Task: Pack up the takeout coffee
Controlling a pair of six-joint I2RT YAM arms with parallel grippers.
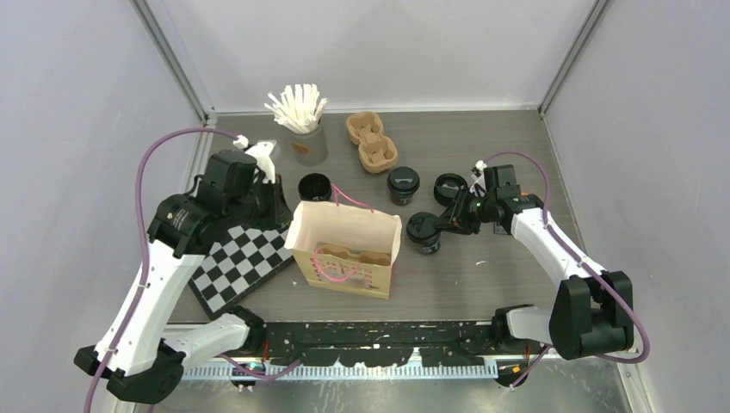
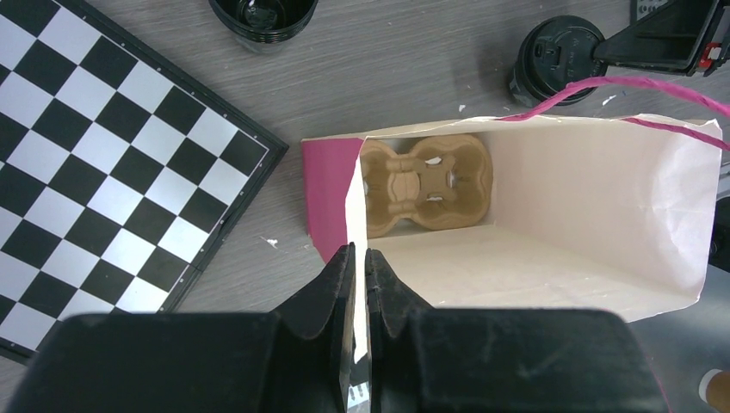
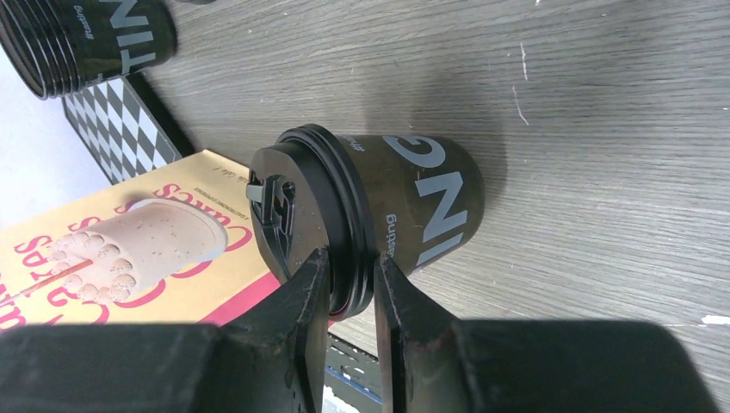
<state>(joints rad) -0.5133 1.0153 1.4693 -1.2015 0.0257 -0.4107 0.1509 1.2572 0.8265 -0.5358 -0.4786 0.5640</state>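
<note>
Top: we see a lidded cup [image 1: 423, 231] just right of the paper bag [image 1: 344, 249] on the table [image 1: 499, 267]. L wrist: left jaws pinch bag's rim, nearly closed; pulp carrier [image 2: 426, 182] inside. R wrist: right jaws clamp cup's lid [image 3: 310, 215] rim.

Three black cups: a lidded cup [image 1: 423, 232] near right, a second lidded cup [image 1: 403, 185] farther back, an open cup [image 1: 315, 187] left. One loose lid [image 1: 449, 188]. Two pulp carriers: far carrier [image 1: 372, 142], bagged carrier [image 2: 426, 185]. One paper bag [image 1: 344, 280], one checkerboard [image 1: 241, 262], one grey cup of sticks [image 1: 308, 144].
</note>
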